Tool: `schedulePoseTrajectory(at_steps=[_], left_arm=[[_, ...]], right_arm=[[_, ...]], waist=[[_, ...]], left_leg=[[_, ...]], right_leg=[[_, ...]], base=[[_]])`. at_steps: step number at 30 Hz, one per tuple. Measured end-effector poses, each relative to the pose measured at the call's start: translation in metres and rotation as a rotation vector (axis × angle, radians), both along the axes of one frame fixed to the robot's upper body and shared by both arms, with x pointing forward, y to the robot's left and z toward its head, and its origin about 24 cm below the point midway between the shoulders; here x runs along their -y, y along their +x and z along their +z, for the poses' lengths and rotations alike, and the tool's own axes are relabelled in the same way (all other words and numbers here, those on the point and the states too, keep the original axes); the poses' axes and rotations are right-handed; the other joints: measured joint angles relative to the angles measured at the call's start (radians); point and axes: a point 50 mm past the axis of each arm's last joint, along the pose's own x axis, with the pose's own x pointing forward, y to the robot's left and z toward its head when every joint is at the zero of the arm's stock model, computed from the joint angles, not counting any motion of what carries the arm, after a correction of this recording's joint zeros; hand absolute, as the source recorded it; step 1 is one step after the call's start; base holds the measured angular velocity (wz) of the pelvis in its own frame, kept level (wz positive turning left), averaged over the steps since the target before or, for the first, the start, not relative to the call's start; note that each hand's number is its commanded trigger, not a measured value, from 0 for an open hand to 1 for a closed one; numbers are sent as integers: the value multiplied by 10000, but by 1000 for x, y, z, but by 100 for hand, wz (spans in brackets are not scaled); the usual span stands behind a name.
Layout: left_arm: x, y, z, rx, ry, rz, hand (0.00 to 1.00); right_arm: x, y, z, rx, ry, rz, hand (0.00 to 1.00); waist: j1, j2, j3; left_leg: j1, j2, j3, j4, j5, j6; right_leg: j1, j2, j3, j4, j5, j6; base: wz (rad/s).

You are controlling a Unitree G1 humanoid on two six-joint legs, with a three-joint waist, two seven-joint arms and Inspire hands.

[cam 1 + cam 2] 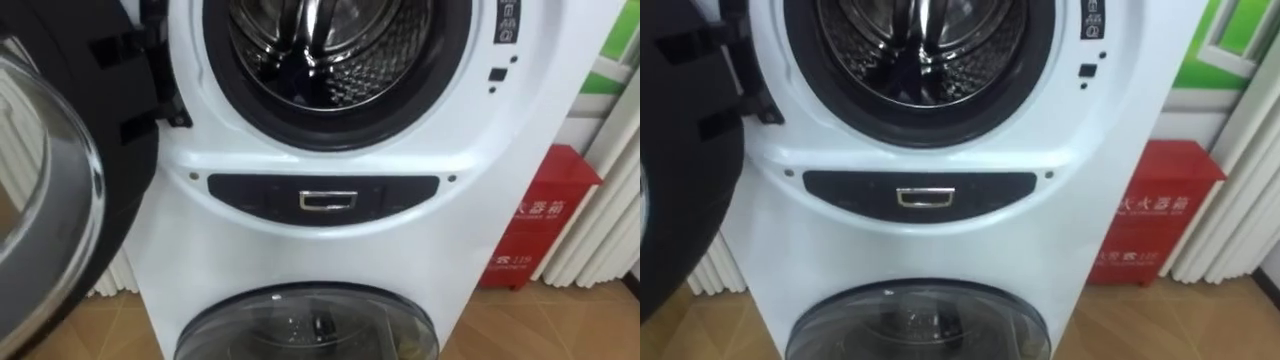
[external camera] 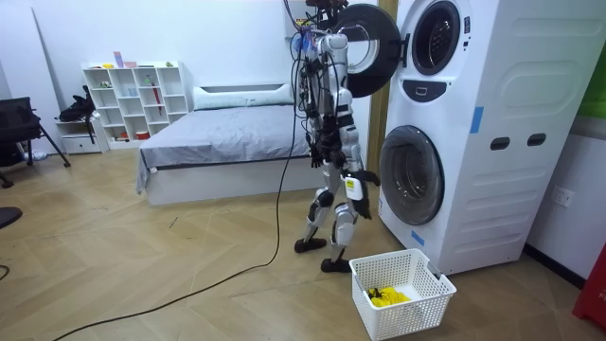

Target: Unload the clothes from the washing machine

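1. Wood floor is seen underfoot, with a bed and a shelf behind the robot, which is stood facing a white stacked washer.
2. Its upper door is swung wide to the left, and the steel drum is laid bare. The drum's bottom is dark, so cloth there cannot be made out.
3. Its lower door is closed.
4. Yellow cloth is seen lying in a white basket on the floor, just beside the robot's feet.
5. What seems to be the right hand is held low by the hip; it is fully open.
6. A red box is set beside the washer.
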Motion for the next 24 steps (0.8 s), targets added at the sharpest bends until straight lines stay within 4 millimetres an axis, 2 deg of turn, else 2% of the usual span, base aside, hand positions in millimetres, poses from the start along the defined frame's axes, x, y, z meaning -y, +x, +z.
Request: schedulePoseTrajectory(at_steps=[1, 2, 4, 5, 6, 7, 8, 9, 10, 11, 12, 13, 14, 15, 16, 17, 18, 19, 20, 21, 22, 23, 24], left_arm=[[-1, 5, 1, 154, 91, -68, 0], [-1, 11, 2, 329, 137, -210, 0], [1, 20, 1, 528, 92, -416, 0], [2, 26, 1, 657, 56, -537, 0], [5, 37, 1, 918, -67, -752, 0], [8, 52, 2, 1312, -181, -952, 0], [11, 59, 2, 1515, -225, -1059, 0], [14, 73, 4, 1949, -274, -1308, 0], [15, 86, 7, 2311, -257, -1672, 0], [17, 95, 8, 2567, -212, -1981, 0], [18, 97, 9, 2647, -201, -2131, 0], [21, 102, 9, 2714, -228, -2358, 0], [22, 103, 9, 2727, -259, -2440, 0], [25, 102, 8, 2622, -335, -2603, 0], [25, 96, 6, 2428, -395, -2606, 0], [25, 93, 5, 2345, -396, -2601, 0], [24, 82, 3, 2007, -439, -2531, 0], [22, 70, 0, 1669, -467, -2395, 0], [21, 59, -1, 1366, -494, -2268, 0], [21, 53, -2, 1212, -491, -2218, 0], [21, 45, -3, 985, -468, -2171, 0], [21, 44, -3, 936, -431, -2140, 0], [20, 42, -4, 855, -358, -2060, 0]], right_arm=[[5, 1, 1, -60, -281, 371, 0], [10, -3, 2, -267, -565, 759, 0], [18, -10, 4, -583, -970, 1274, 0], [19, -9, 5, -574, -1080, 1364, 0], [21, -13, 5, -726, -1205, 1539, 0], [21, -18, 5, -893, -1221, 1598, 0], [21, -20, 5, -932, -1222, 1597, 0], [19, -20, 5, -907, -1193, 1562, 0], [18, -20, 4, -829, -1129, 1480, 0], [18, -19, 4, -790, -1128, 1486, 0], [18, -17, 4, -757, -1149, 1563, 0], [18, -10, 5, -614, -1209, 1795, 0], [18, -10, 5, -619, -1225, 1824, 0], [19, -11, 5, -662, -1258, 1779, 0], [20, -9, 5, -641, -1332, 1745, 0], [20, -9, 5, -650, -1364, 1702, 0], [22, -7, 6, -601, -1439, 1585, 0], [22, -10, 6, -650, -1480, 1465, 0], [23, -13, 6, -722, -1503, 1282, 0], [23, -16, 6, -801, -1512, 1175, 0], [23, -22, 6, -1041, -1557, 1082, 0], [23, -25, 6, -1155, -1578, 1032, 0], [24, -29, 6, -1313, -1613, 963, 0]], waist=[[-6, -69, 45], [-38, -44, 65], [-105, 141, 43], [-161, 165, 30], [-286, 291, 74], [-320, 396, 112], [-349, 472, 107], [-489, 576, 106], [-610, 706, 63], [-587, 716, 56], [-600, 730, 46], [-628, 703, 36], [-628, 642, 26], [-625, 578, 43], [-588, 464, -30], [-598, 438, -39], [-600, 376, -45], [-596, 336, -74], [-589, 337, -68], [-599, 389, -63], [-611, 461, -59], [-620, 507, -47], [-661, 524, -39]], left_leg=[[-273, 51, -126, 510, 231, -9], [-358, 94, -310, 782, 301, -8], [12, 171, -452, 1120, 259, -80], [234, 170, -565, 1065, 214, -141], [736, 159, -820, 675, 73, -376], [1374, 162, -908, -233, -199, -551], [1690, 197, -922, -750, -337, -594], [2146, 211, -1001, -1897, -587, -610], [2568, 174, -1105, -3090, -819, -607], [2849, 115, -1106, -4042, -943, -524], [2921, 47, -1125, -4451, -972, -474], [2960, -173, -1137, -4997, -992, -352], [2914, -308, -1129, -5131, -957, -105], [2779, -566, -1091, -5167, -836, 258], [2593, -835, -1027, -5126, -712, 466], [2513, -946, -1015, -5054, -666, 551], [2445, -1136, -941, -4941, -569, 721], [2341, -1343, -827, -4844, -487, 884], [2252, -1445, -768, -4799, -430, 1050], [2211, -1438, -747, -4745, -413, 1100], [2162, -1338, -604, -4727, -375, 1139], [2152, -1312, -539, -4737, -328, 1115], [2148, -1286, -344, -4773, -228, 1053]], right_leg=[[-33, 16, -18, 63, -35, -75], [-84, 31, -41, 169, -82, -158], [-193, 148, -52, 382, -117, -279], [-257, 177, -110, 442, -123, -290], [-438, 205, -258, 549, -128, -302], [-690, 212, -335, 654, -93, -292], [-806, 224, -390, 653, -32, -285], [-1067, 207, -524, 687, 93, -254], [-1329, 175, -607, 697, 249, -199], [-1598, 147, -586, 700, 450, -161], [-1695, 121, -577, 693, 569, -130], [-1878, 6, -575, 632, 833, -18], [-1970, -90, -547, 596, 974, 44], [-1958, -267, -434, 338, 1377, 171], [-1895, -404, -295, -93, 1839, 299], [-1826, -485, -254, -337, 2085, 351], [-1615, -570, -145, -858, 2524, 488], [-1443, -713, -3, -1340, 2854, 789], [-1375, -883, 21, -1303, 2927, 1024], [-1368, -986, 10, -836, 2713, 1026], [-1250, -1098, -31, 197, 1874, 1013], [-1109, -1199, -5, 631, 1462, 1061], [-768, -1453, 11, 1260, 752, 1214]], base=[[0], [-5], [-3], [15], [25], [23], [24], [26], [16], [0], [-9], [0], [0], [-6], [-9], [-14], [-12], [-8], [0], [17], [26], [46], [51]])
